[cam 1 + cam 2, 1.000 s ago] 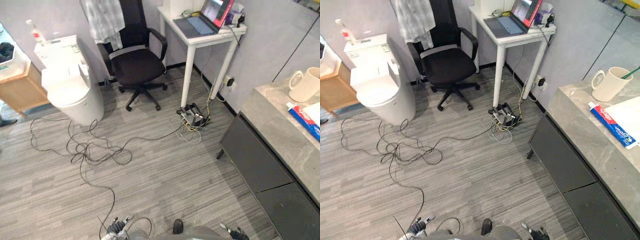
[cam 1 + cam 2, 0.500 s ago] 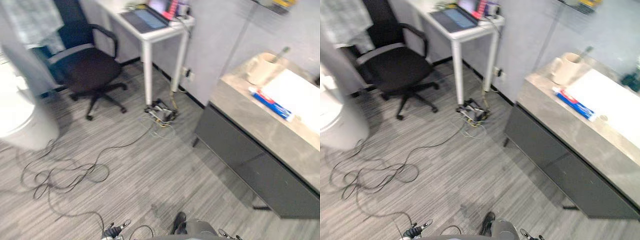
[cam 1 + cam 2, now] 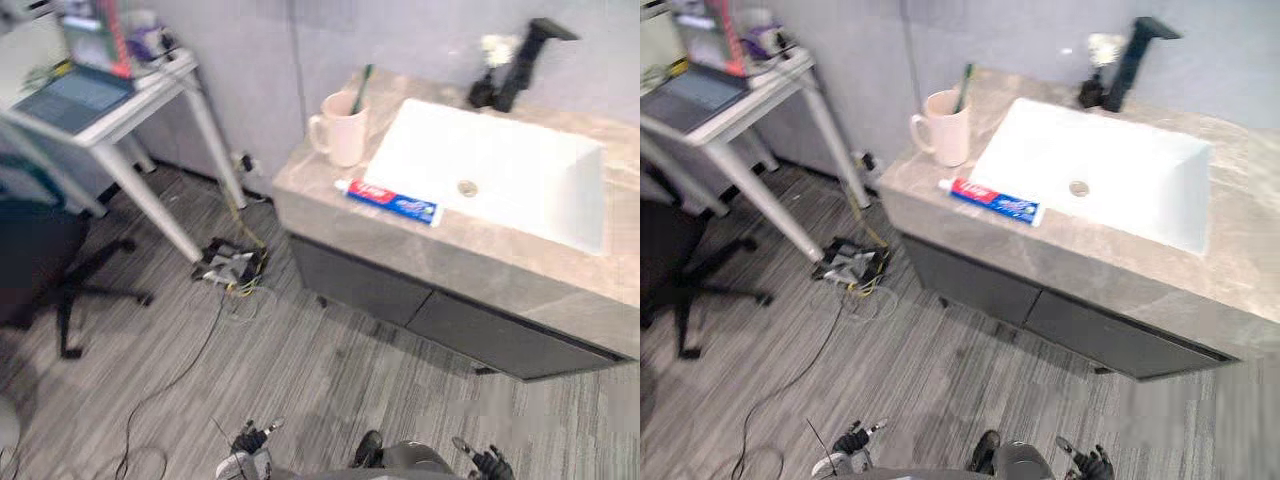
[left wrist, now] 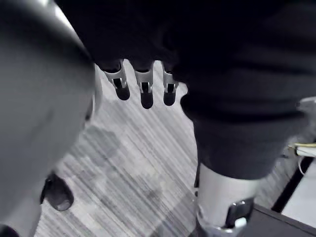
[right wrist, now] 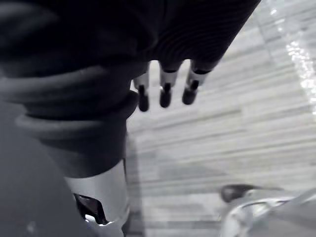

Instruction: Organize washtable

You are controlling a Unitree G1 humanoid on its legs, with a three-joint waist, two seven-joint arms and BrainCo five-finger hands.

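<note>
Head view, turned towards the washstand. The grey stone tabletop (image 3: 500, 268) carries a white rectangular sink (image 3: 500, 150) with a black angular faucet (image 3: 522, 58) at its far edge. A cream ceramic mug (image 3: 343, 130) stands at the tabletop's left end, just beside the sink, with a green toothbrush (image 3: 362, 82) upright in it. A white, red and blue toothpaste tube (image 3: 388, 201) lies flat on the front strip of the tabletop, near the mug and along the sink's near left corner. A dark grey cabinet front (image 3: 400, 298) sits below.

On the left are a white desk (image 3: 140, 105) bearing a grey laptop (image 3: 70, 95), a black office chair (image 3: 40, 260), and a power strip with tangled cords (image 3: 230, 268) on the grey striped floor (image 3: 300, 380).

Compared with one second ago, the whole picture has swung: the washstand, then at the right edge, is now central. That is camera motion; mug and tube keep their mutual places.

The left hand (image 3: 250, 440) and right hand (image 3: 490, 463) hang low over the floor, well apart from the tabletop. In the wrist views their fingers (image 4: 143, 94) (image 5: 165, 93) are straight and released, holding nothing.
</note>
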